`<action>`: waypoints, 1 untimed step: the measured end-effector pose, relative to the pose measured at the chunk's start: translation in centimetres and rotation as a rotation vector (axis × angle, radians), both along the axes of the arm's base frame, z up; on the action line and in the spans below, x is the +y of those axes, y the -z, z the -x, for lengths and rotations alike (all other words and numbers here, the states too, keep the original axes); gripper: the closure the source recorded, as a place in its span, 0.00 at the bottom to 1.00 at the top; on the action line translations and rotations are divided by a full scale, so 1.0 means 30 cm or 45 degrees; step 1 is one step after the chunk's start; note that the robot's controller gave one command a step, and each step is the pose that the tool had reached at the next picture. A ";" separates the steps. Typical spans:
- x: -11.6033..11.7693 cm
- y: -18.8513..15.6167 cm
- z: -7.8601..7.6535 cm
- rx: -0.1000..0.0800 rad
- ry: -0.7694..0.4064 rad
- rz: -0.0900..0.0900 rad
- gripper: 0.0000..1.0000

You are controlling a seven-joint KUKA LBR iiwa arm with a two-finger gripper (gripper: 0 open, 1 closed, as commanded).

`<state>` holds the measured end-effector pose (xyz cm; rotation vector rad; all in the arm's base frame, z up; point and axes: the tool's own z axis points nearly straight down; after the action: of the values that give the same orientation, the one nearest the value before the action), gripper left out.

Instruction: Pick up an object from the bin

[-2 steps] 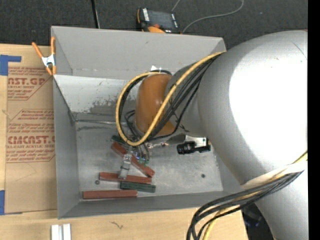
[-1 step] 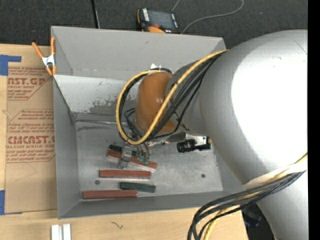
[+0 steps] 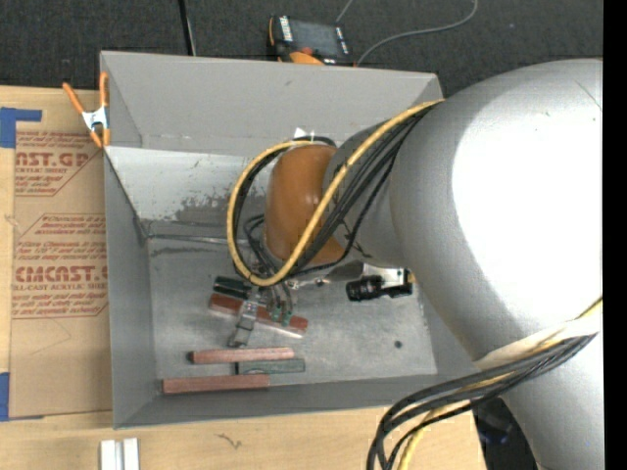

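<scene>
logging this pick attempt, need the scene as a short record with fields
container: grey metal bin
gripper: gripper down near the bin floor, left of centre, under the orange wrist cover
thing under gripper: short reddish-brown bar, lying flat and slanted
held: cannot tell
near front wall: two long reddish-brown strips, lying flat, with a dark green strip between them
to the right: small black and white part, apart from the rest
</scene>
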<state>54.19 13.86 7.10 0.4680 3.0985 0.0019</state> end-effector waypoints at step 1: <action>-0.001 -0.009 -0.004 -0.001 0.000 0.000 1.00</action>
<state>54.31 13.84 7.36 0.4679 3.0974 0.0023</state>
